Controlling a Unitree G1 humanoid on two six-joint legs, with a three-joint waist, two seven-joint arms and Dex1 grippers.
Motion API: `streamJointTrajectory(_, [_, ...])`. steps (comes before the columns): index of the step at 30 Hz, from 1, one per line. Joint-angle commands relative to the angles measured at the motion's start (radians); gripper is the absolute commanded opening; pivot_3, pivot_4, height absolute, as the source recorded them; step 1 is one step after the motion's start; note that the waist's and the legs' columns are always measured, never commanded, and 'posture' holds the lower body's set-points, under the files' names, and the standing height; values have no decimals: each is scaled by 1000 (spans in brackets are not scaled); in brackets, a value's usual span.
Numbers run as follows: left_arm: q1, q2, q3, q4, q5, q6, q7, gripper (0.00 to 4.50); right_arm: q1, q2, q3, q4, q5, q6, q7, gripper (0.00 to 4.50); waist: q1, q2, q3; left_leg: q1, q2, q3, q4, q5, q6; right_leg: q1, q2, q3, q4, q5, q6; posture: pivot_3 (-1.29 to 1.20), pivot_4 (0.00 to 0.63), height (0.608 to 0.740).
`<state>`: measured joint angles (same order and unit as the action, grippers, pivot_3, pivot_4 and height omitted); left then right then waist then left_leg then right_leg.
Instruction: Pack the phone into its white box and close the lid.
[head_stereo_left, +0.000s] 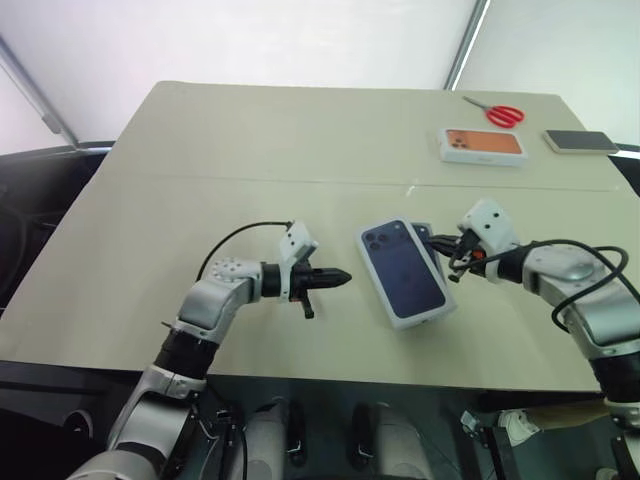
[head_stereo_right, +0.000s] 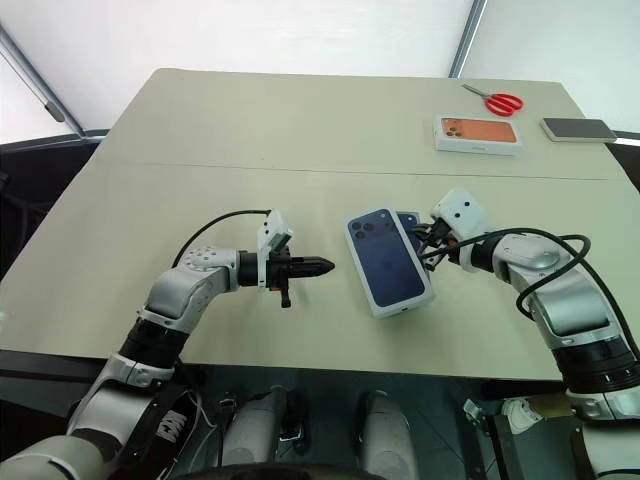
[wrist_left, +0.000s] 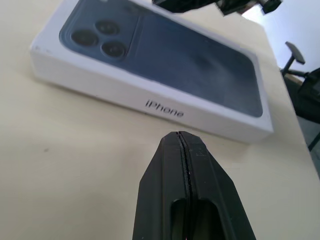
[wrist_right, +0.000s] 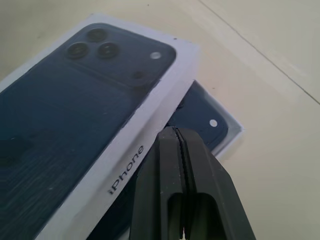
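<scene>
The lid (head_stereo_left: 402, 272), white with a dark-blue phone picture on top, lies askew over the white box (wrist_right: 235, 135). One corner of the box pokes out from under the lid's far right side. In that uncovered corner the dark navy phone (wrist_right: 200, 115) shows inside the box. My left gripper (head_stereo_left: 345, 277) is shut and empty. It hovers just left of the lid, pointing at its long side, with a gap between them. My right gripper (head_stereo_left: 442, 250) is also shut and empty, with its tip at the lid's right edge above the exposed box corner.
At the table's far right lie a white box with an orange phone picture (head_stereo_left: 483, 145), red scissors (head_stereo_left: 505, 114) and a grey phone (head_stereo_left: 580, 141). The table's front edge (head_stereo_left: 300, 372) runs close below both arms.
</scene>
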<state>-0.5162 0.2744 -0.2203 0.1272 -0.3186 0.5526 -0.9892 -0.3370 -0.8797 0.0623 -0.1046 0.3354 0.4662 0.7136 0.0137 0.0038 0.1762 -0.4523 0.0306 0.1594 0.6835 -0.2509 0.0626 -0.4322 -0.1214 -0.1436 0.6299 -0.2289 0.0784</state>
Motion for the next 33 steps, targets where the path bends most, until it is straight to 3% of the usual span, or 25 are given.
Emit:
streamJointTrajectory(1, [-15,-47,-9,51,20,-58,42,0,1,9,-25,-31,-25,-19,13,29,-1,0,0,0,0,0,0,0,0,0,0,0,0,0,0,0,150,738])
streamJointTrajectory(9, [-115,-170,3,190,45,-144,98,0,37,11,-41,-73,-66,2,12,29,-1,0,0,0,0,0,0,0,0,0,0,-1,0,0,0,0,150,738])
streamJointTrajectory(33, [-274,-264,10,432,94,-242,88,0,71,50,-89,-57,-153,22,-19,29,-1,0,0,1,0,0,1,0,1,1,1,-2,1,0,0,0,150,738])
